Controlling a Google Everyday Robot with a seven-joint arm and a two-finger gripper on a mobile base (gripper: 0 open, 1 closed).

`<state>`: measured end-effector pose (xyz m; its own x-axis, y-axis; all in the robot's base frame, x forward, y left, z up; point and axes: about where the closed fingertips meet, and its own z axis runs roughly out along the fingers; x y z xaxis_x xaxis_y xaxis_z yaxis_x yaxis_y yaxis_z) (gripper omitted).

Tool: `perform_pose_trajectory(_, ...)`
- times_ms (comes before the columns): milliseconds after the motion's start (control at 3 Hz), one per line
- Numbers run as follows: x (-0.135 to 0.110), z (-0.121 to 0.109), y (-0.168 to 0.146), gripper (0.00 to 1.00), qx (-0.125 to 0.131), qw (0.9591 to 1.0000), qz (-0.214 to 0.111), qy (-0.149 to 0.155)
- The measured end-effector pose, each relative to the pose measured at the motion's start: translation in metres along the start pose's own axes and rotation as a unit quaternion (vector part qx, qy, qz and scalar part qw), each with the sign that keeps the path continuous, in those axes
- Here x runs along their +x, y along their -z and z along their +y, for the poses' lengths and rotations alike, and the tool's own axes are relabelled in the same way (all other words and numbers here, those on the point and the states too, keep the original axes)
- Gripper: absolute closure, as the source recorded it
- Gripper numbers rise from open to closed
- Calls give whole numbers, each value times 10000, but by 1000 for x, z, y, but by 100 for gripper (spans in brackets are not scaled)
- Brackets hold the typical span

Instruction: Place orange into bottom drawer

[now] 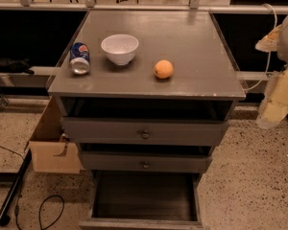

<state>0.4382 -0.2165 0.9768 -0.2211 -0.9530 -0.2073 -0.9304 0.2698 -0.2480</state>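
The orange [163,69] sits on the grey cabinet top [192,42], right of centre near the front edge. The bottom drawer [145,221] is pulled out at the base of the cabinet, and its dark interior holds nothing. My gripper [273,107] hangs at the far right edge of the view, beside the cabinet's right side. It is above the level of the top, well to the right of the orange, and holds nothing that I can see.
A white bowl [120,48] and a blue soda can [79,58] lying on its side stand left of the orange. The two upper drawers [145,133] with round knobs are slightly out. A cardboard box [50,145] and cables [48,210] lie on the floor at left.
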Motion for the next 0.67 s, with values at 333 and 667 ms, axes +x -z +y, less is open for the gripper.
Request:
perform_pose_trajectory(333, 0, 0, 0, 0, 0, 10000, 0, 0)
perform_pose_trajectory(667, -11, -18, -7, 0, 241, 9992, -316, -65)
